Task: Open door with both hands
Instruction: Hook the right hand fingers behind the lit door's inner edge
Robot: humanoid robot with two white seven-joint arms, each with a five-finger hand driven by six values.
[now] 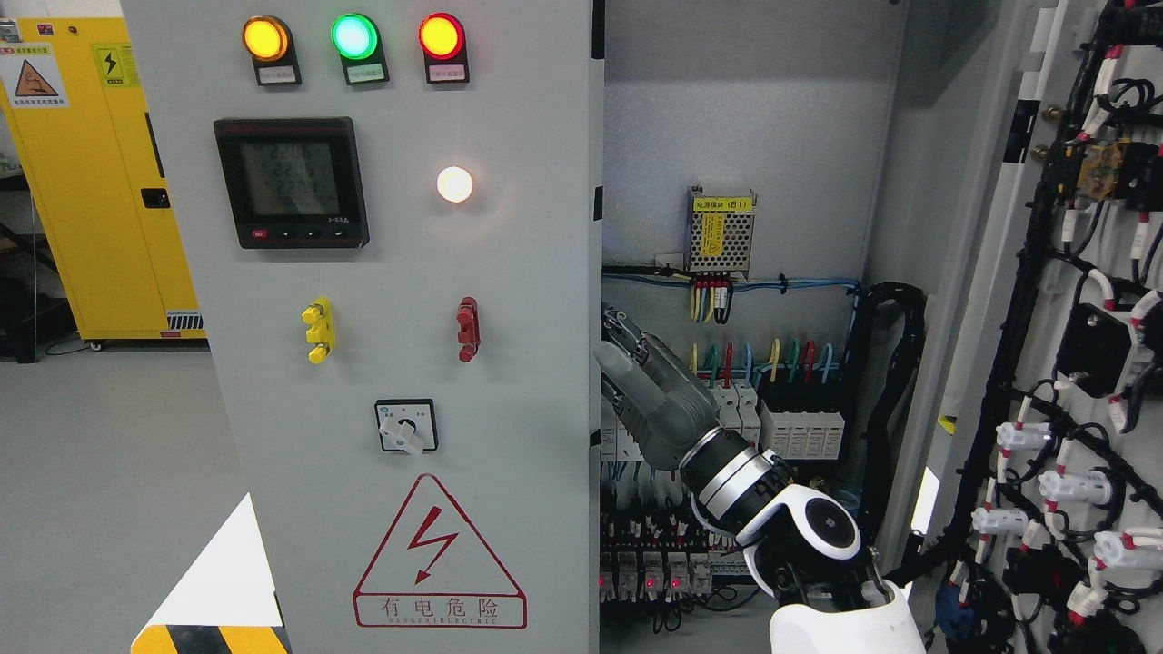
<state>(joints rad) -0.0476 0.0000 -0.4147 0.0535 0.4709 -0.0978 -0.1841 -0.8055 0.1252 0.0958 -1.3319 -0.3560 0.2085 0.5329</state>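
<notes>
Door [400,363] label — "有电危险"

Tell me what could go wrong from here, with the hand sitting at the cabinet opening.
1. The right hand sits at the left door edge, close to the exposed breakers and wiring; a slip could snag them.
2. The right door is swung open with its cable harness exposed; the arm could catch it.

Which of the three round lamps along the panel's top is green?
The middle lamp; the left lamp glows amber and the right lamp has a red rim.
</notes>
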